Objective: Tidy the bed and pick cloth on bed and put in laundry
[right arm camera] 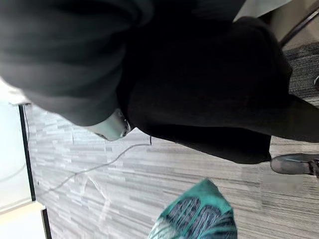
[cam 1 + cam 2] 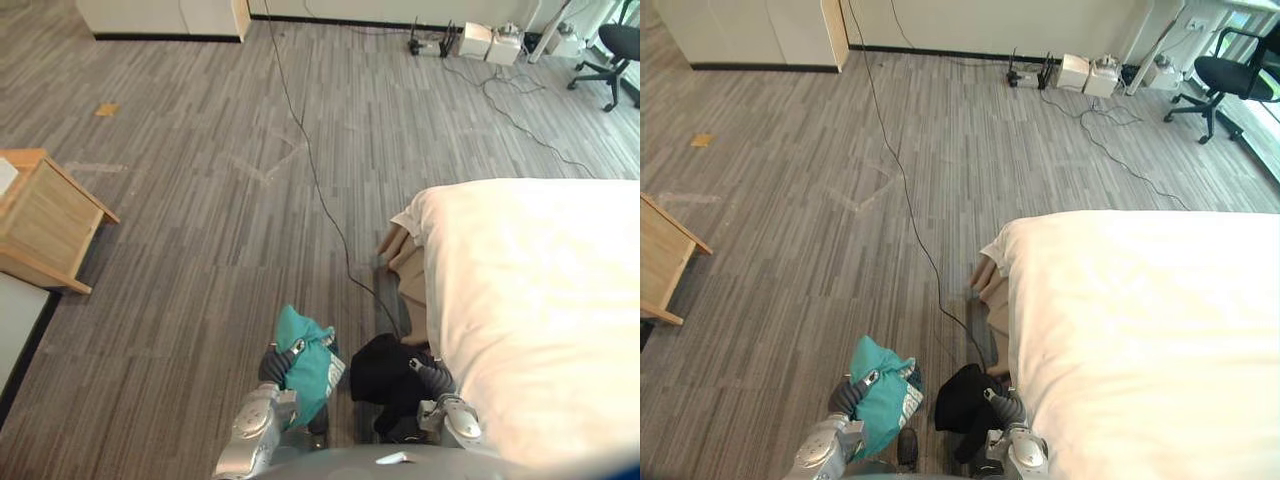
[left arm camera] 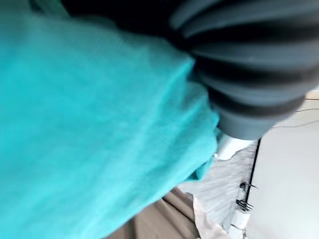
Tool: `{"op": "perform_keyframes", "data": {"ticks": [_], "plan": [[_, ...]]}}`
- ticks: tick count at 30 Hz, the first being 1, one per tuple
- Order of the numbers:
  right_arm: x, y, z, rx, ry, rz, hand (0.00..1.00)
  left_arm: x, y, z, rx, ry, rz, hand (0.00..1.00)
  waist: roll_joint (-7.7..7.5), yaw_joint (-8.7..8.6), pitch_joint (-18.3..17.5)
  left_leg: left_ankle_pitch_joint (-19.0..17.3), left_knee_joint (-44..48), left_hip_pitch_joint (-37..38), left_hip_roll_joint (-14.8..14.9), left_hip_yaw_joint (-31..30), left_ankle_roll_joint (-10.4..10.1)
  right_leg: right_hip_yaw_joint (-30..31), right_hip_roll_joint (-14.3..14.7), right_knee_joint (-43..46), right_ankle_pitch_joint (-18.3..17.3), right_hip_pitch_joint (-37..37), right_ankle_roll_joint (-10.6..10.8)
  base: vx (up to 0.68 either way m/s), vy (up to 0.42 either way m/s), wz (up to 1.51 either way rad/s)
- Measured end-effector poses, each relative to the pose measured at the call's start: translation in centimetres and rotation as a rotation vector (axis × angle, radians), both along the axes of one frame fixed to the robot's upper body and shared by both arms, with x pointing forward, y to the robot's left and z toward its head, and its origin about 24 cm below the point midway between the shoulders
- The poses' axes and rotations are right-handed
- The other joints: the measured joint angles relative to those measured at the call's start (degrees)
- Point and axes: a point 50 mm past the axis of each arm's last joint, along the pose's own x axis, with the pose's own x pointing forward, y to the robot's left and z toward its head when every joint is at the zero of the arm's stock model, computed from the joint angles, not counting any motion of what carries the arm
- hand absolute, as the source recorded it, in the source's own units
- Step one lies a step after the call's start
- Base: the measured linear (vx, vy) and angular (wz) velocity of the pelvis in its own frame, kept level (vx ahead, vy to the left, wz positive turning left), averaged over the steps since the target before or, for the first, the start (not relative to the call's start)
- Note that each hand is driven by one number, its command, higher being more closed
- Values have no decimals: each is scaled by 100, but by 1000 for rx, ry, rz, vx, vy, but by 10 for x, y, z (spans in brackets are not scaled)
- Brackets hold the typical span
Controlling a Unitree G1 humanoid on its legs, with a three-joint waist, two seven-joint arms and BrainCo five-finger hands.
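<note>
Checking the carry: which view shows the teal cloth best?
The left eye view: the crumpled teal cloth shows whole, bunched at the left hand. The right eye view shows it alike. The left wrist view sees teal fabric up close; the right wrist view catches one patterned part.

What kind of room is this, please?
Probably a bedroom mocked up in an office or lab: a bed with white bedding, a wooden cabinet, and an office chair.

I can't read any text; the print on the teal cloth [image 1: 195, 219] is too blurred.
</note>
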Motion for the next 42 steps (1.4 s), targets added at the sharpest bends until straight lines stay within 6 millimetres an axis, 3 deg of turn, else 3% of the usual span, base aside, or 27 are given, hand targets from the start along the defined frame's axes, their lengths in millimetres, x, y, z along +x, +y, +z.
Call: {"op": "perform_keyframes", "data": {"ticks": [5,6,8,9,11,16,18,19,21,22,23,24,26,28,29,30,31,32,34,37,39,40,41,42], "plan": [[0,-3,-1,-7,8,-21,100,-1,-6,-5,49,24,-43,100,128,61,129,11,39,84,-98,-373,-50,-321,-51,46,-242,185,-7,-33,-60,43],[1,-2,0,-2,5,-25,100,-1,-6,-5,68,23,-48,100,158,167,154,-14,142,19,-93,-421,-65,-334,-50,46,-261,184,-13,-19,-44,24],[6,-4,3,-7,-16,-21,100,4,-6,-2,75,2,-50,100,162,210,255,-415,1152,-523,-54,-447,-73,-416,-5,39,-274,190,-50,-9,-56,21],[11,-5,7,-17,-42,-5,100,6,-6,1,76,-16,-48,100,239,293,351,-770,1938,-880,50,-423,-136,-414,96,38,-282,220,-86,5,-57,2],[15,-8,11,-28,-72,4,100,9,-7,5,78,-39,-44,100,251,379,467,-952,2613,-1142,172,-271,-242,-413,175,28,-308,315,-132,23,-76,0],[28,-11,23,-40,-136,-6,100,17,-13,14,62,-96,-28,100,256,534,515,-937,2342,-1142,201,-88,-258,-333,184,-78,-306,282,-170,61,-78,-7],[36,-8,28,-35,-165,-8,100,22,-13,17,65,-113,-35,100,192,568,560,-826,2298,-1201,168,42,-333,-283,118,-179,-258,249,-194,84,-43,-2],[43,-5,32,-33,-185,-5,100,29,-14,20,69,-134,-39,100,103,674,655,-987,2289,-1317,131,237,-360,-251,8,-209,-241,283,-205,62,-28,-9],[56,-2,40,-35,-227,2,100,31,-17,22,77,-143,-56,100,131,700,774,-608,1610,-1356,183,275,-381,-131,-24,-255,-251,445,-188,109,6,-15],[59,-1,43,-39,-241,8,100,28,-20,20,68,-134,-52,100,239,751,720,-142,1275,-1452,384,351,-387,-92,127,-364,-285,545,-99,158,73,-17],[60,2,43,-39,-241,13,100,28,-19,20,70,-133,-51,100,239,792,704,-101,1400,-1469,377,423,-100,-54,100,-415,-345,623,-6,225,68,-8],[63,7,45,-36,-246,32,100,28,-18,20,72,-130,-47,100,133,810,690,-216,1398,-1461,275,447,-140,-40,-38,-383,-296,597,120,264,88,10],[63,10,45,-47,-249,53,100,30,-19,21,73,-138,-44,100,65,835,679,-387,1323,-1415,135,445,-26,216,-215,-16,-258,428,193,292,125,11],[57,10,41,-45,-225,50,100,25,-19,18,73,-121,-42,100,32,844,674,-688,1204,-1001,-29,382,60,680,-478,1565,-221,-14,326,363,204,10],[55,10,39,-43,-216,48,100,24,-20,18,71,-117,-46,100,16,828,664,-770,1167,-857,-68,338,74,774,-557,2132,-104,-187,523,424,222,23],[51,10,36,-42,-197,48,100,22,-18,17,75,-110,-57,100,-45,811,622,-917,1092,-548,-150,230,119,974,-713,3270,416,-604,850,489,192,36],[50,10,35,-39,-188,46,100,20,-16,16,86,-103,-69,100,-89,762,601,-1034,1078,-316,-176,101,142,1018,-791,4086,690,-874,809,617,158,57],[41,11,34,-32,-177,40,100,21,-14,15,91,-103,-75,100,-124,697,572,-1163,1120,-53,-167,-65,194,893,-887,5029,480,-1232,518,550,80,60],[18,11,34,-26,-174,36,100,22,-15,16,89,-106,-67,100,-38,605,599,-1368,1115,381,-62,-367,241,641,-879,5722,145,-1665,34,568,-18,86],[-7,17,25,-45,-121,107,100,28,-13,19,104,-117,-35,100,97,245,664,-1472,1085,914,234,-699,237,260,-794,5206,-361,-2553,-253,548,-109,80],[-3,17,27,-50,-139,115,100,34,-13,21,110,-134,-36,100,266,155,761,-1653,1199,1139,518,-759,106,210,-582,4173,-397,-3049,-223,555,-174,33],[-2,16,27,-57,-139,126,100,37,-13,20,115,-132,-38,100,319,141,764,-1809,1304,1264,715,-753,-106,217,-319,3071,-158,-3222,-208,743,-323,29],[-3,17,28,-63,-144,144,100,37,-9,19,121,-128,-30,100,249,137,696,-2100,1453,1410,865,-747,-529,399,-78,1263,993,-3208,-347,631,-282,31],[-4,16,27,-67,-143,147,100,37,-9,18,120,-125,-25,100,248,129,683,-2178,1495,1461,925,-751,-584,453,-39,1059,1466,-3177,-449,799,-365,7]]}}
